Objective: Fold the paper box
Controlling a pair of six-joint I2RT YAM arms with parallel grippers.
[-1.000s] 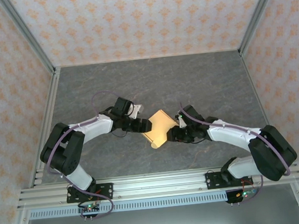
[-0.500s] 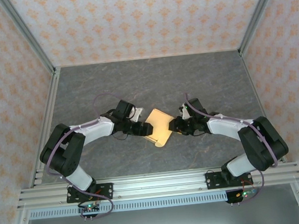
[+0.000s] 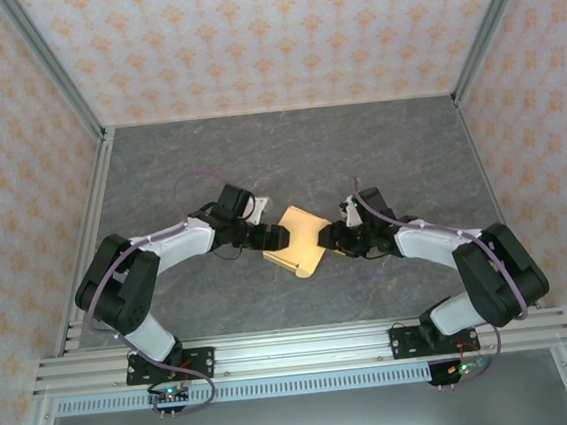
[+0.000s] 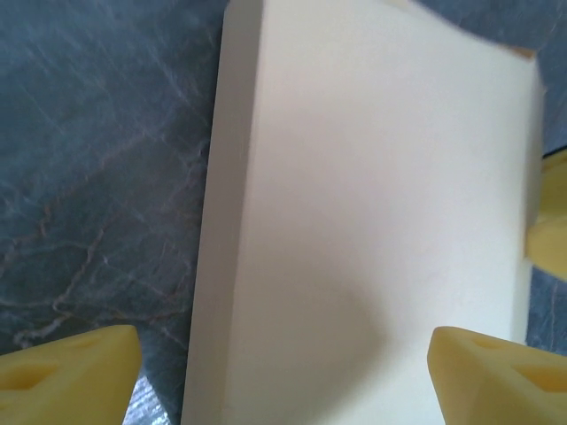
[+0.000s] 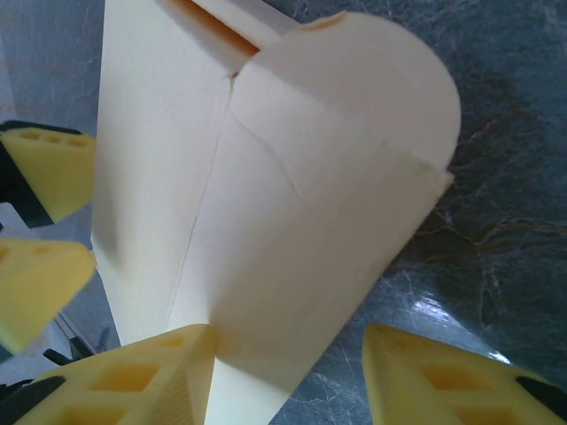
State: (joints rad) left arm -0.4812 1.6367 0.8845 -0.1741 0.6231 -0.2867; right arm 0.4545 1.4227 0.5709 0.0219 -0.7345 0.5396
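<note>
Paper box (image 3: 304,239) sits inside both sets of jaws: left jaws open astride its flat body, right jaws open around its rounded flap (image 5: 372,97), at the middle of the surface (image 3: 289,162). Close unevenly and you'll likely crease a panel or skid it away.

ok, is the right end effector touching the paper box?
Touching. In the right wrist view one finger of the right end effector lies flush against the paper box, no gap; the other stands clear.
</note>
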